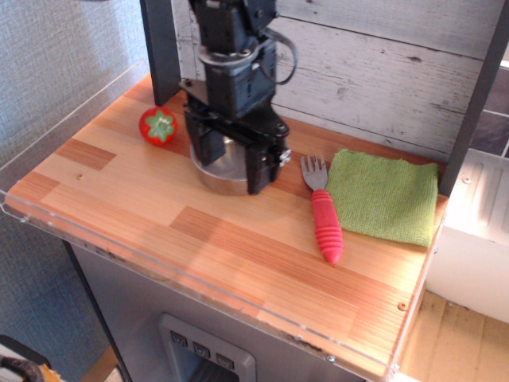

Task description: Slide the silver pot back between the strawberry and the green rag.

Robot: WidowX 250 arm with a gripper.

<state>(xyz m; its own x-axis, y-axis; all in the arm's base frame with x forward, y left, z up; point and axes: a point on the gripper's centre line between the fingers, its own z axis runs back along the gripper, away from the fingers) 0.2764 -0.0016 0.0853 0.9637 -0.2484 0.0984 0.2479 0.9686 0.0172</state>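
Observation:
The silver pot (220, 170) stands on the wooden counter, mostly hidden under my gripper; only its front rim and part of its inside show, and its handle is hidden. The strawberry (158, 126) lies to the pot's left, a short gap away, green cap facing up. The green rag (384, 196) lies flat at the right. My gripper (229, 159) hangs low over the pot. It is open, with one finger at the pot's left side and the other at its right rim.
A red-handled fork (324, 215) lies between the pot and the rag, tines toward the back wall. A dark post (161, 48) stands behind the strawberry. A clear acrylic guard (95, 231) lines the counter's front and left edges.

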